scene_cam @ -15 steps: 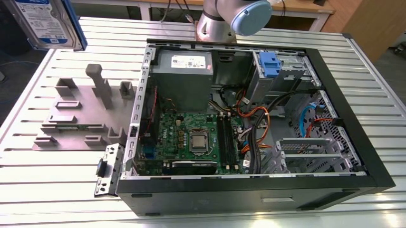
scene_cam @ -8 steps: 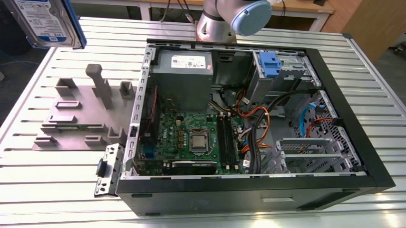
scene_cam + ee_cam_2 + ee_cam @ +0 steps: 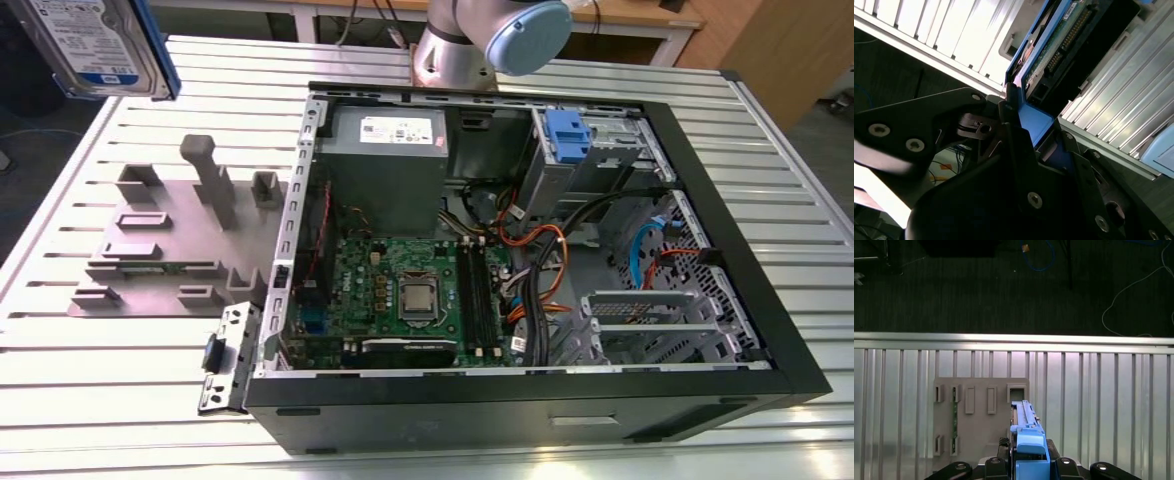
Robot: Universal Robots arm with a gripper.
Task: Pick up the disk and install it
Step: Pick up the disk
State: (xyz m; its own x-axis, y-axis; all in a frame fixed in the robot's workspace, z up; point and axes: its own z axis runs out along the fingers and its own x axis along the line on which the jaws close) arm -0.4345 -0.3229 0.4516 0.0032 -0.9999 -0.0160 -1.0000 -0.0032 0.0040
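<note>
Holding the disk (image 3: pixel 94 40) high above the counter (image 3: pixel 120 390), well apart from the open computer case (image 3: pixel 534 405), the hand (image 3: pixel 1030 461) is closed on its blue carrier. Pick-up seems done; installing would need careful alignment inside the case.

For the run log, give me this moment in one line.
gripper: shut on the disk | disk: held aloft at the exterior view's left, outside the computer case | install: not yet done
</note>
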